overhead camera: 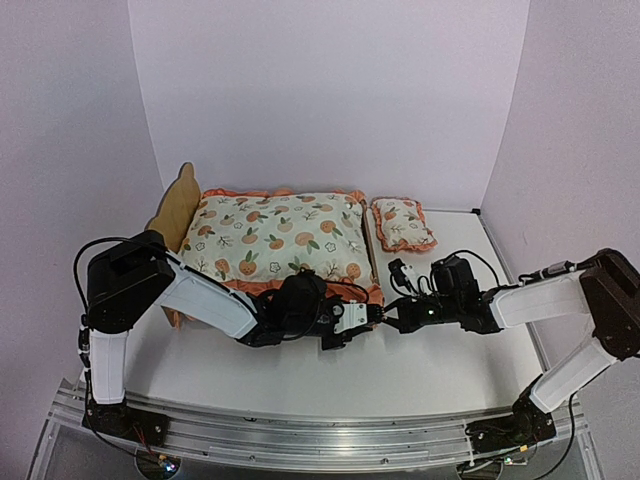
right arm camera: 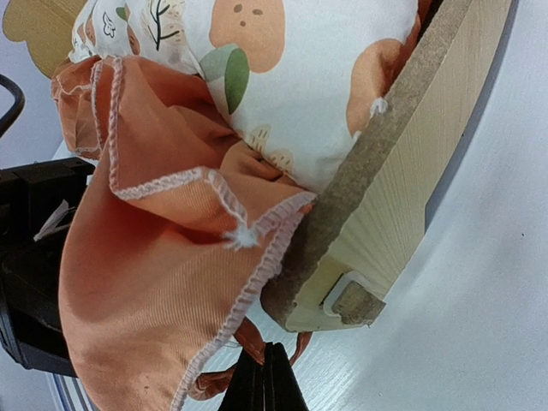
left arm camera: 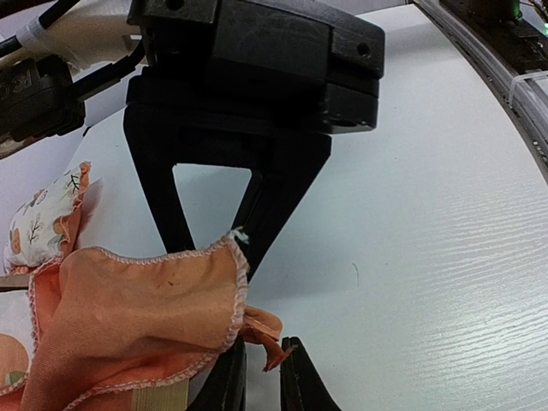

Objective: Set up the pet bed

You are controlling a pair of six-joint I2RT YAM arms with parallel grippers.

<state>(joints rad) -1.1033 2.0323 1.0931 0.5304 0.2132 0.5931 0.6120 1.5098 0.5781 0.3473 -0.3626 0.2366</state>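
Fruit-print cushion atop pet bed, small pillow just beside

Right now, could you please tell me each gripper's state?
Left gripper: nearly closed around the orange ruffle; grip unclear.
Right gripper: closed on the orange ruffle.

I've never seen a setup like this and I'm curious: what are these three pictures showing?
Two robot arms, the left arm and right arm, stand on a white table. One picture looks down from above; the others come from cameras on each wrist. On the table is a wooden pet bed holding a fruit-print cushion, a small pillow beside it. At the bed's near corner the right gripper is shut, seemingly pinching a thin orange tie. The left gripper has its jaws nearly together there; whether it grips is unclear.
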